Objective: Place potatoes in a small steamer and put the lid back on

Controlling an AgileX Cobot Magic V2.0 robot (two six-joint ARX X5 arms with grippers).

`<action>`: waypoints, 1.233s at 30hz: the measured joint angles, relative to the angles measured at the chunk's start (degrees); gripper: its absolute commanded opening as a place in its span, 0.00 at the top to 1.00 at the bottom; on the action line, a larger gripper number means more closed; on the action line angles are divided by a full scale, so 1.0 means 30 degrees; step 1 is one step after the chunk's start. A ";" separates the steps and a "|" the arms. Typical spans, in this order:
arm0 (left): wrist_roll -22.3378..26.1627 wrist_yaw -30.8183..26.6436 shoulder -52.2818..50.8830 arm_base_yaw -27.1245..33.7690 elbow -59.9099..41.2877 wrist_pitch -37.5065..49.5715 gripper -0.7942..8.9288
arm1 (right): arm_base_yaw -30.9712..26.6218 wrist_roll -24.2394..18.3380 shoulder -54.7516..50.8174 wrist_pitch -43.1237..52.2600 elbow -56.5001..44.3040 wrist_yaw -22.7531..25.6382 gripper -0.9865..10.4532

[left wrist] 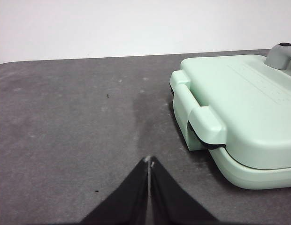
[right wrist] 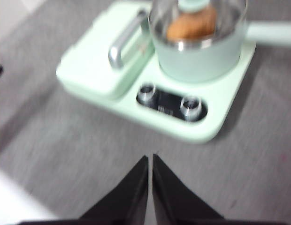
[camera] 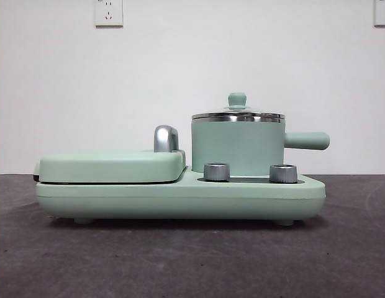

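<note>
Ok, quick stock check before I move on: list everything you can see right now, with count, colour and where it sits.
small steamer: one, mint green with steel rim and side handle, standing on the appliance base behind the dials.
lid: one, glass with steel rim and green knob, sitting on the small steamer.
potato: one, brown, inside the small steamer under the lid.
appliance base: one, mint green, on the table.
grill cover: one, mint green with a silver handle, shut, beside the small steamer.
dials: two, silver, on the base in front of the small steamer.
table: one, dark grey.
wall sockets: two, white, on the wall.
left hand: black, shut, off beside the grill cover.
right hand: black, shut, above the table before the dials.
</note>
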 measured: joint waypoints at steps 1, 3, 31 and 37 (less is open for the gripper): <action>0.0000 0.0000 0.0000 0.0000 0.0000 0.0007 0.91 | -0.0590 -0.0306 -0.0437 0.1144 -0.0699 0.0408 0.90; 0.0000 0.0000 0.0000 0.0000 0.0000 0.0000 0.91 | -0.2040 -0.0933 -0.1494 0.3512 -0.2368 0.0321 0.90; 0.0007 0.0022 0.0000 0.0000 0.0000 0.0007 0.91 | -0.9996 -0.3614 -0.9471 1.5212 -1.6123 0.1326 0.90; 0.0007 0.0022 0.0000 0.0000 0.0000 0.0000 0.91 | -0.9996 -0.3614 -0.9471 1.5387 -1.6123 0.1319 0.90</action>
